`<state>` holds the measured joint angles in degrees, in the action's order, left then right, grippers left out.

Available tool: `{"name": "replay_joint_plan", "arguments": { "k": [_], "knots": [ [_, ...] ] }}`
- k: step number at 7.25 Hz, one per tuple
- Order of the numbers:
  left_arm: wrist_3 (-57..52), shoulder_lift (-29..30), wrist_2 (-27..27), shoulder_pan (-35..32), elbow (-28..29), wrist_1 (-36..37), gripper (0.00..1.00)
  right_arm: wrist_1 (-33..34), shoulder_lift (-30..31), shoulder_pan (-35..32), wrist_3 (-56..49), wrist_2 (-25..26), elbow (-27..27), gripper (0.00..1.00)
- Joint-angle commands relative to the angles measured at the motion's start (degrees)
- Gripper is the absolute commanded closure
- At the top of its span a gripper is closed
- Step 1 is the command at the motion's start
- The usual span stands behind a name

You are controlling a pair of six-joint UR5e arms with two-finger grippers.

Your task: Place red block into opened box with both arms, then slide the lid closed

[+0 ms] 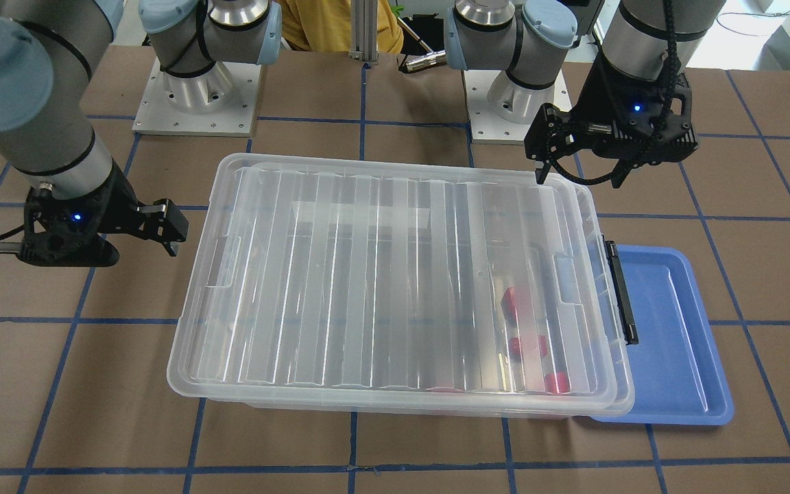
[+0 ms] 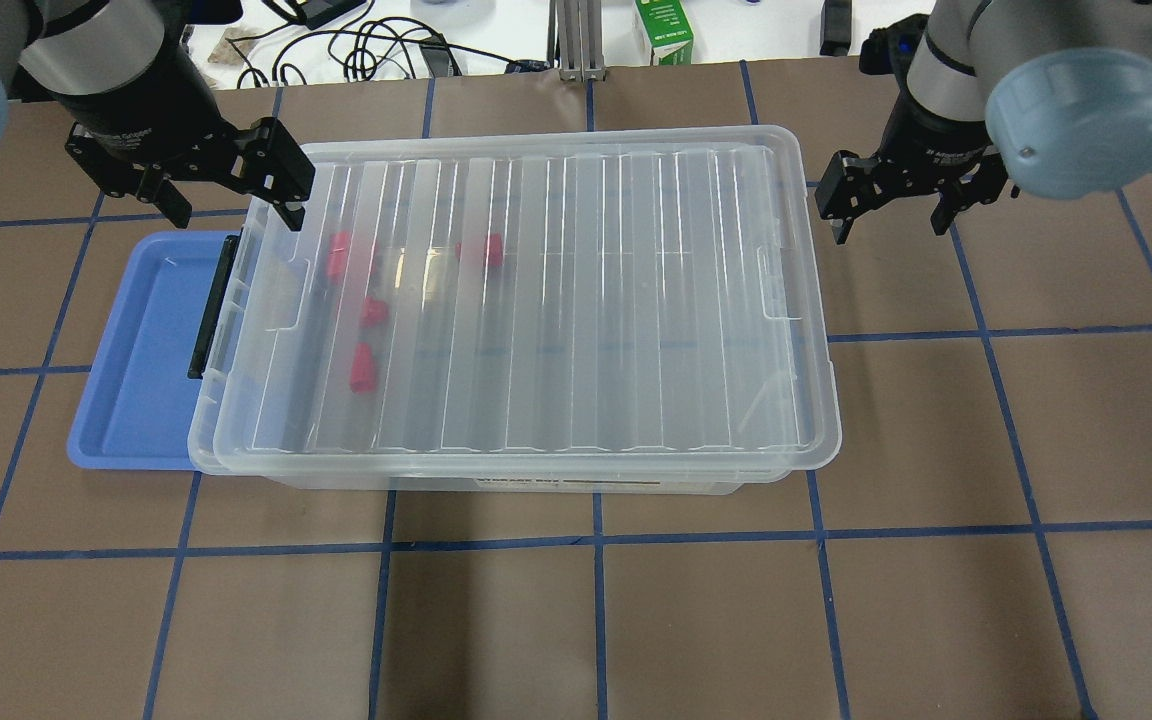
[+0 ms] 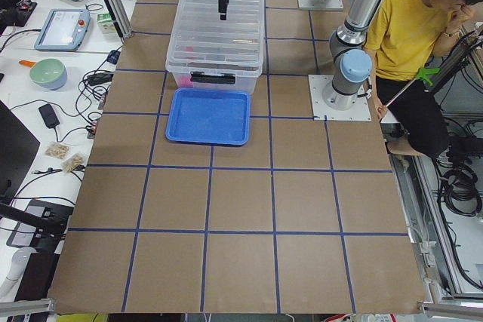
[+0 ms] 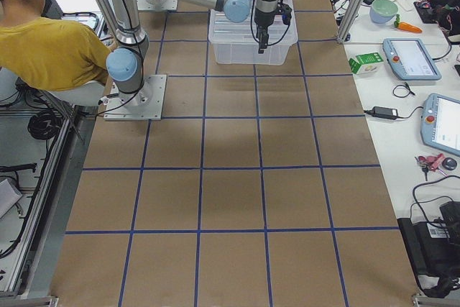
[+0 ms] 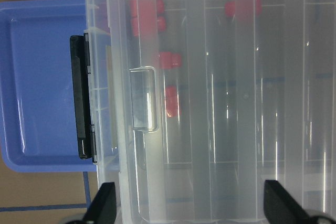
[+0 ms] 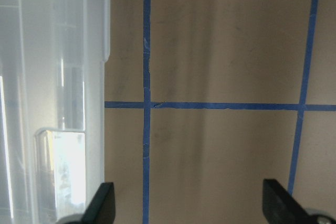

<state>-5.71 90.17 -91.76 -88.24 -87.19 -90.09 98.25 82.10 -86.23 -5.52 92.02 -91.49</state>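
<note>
The see-through box [image 2: 536,478] lies across the table, its black latch bar [image 2: 211,305] at the end over the blue tray. The ridged lid [image 2: 576,300] rests on top and covers nearly all of it. Several red blocks [image 2: 373,312] show through the lid near the latch end, and the left wrist view shows the red blocks [image 5: 169,60] too. My left gripper [image 2: 234,215] hovers open and empty over the middle of the latch end. My right gripper [image 2: 891,230] hangs open and empty over bare table just beyond the box's other short end.
A blue tray [image 2: 136,370] sticks out from under the latch end of the box. A person in a yellow shirt [image 3: 407,28] sits behind the robot bases. A green carton [image 2: 663,30] and cables lie beyond the table's far edge.
</note>
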Motion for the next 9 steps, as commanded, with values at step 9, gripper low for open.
{"name": "replay_joint_plan", "arguments": {
  "k": [9],
  "knots": [
    [-0.09,0.44,-0.61,-0.17,-0.09,0.0,0.0,-13.08,7.81,-2.0,7.71,-2.64,2.37,0.0]
  ]
}}
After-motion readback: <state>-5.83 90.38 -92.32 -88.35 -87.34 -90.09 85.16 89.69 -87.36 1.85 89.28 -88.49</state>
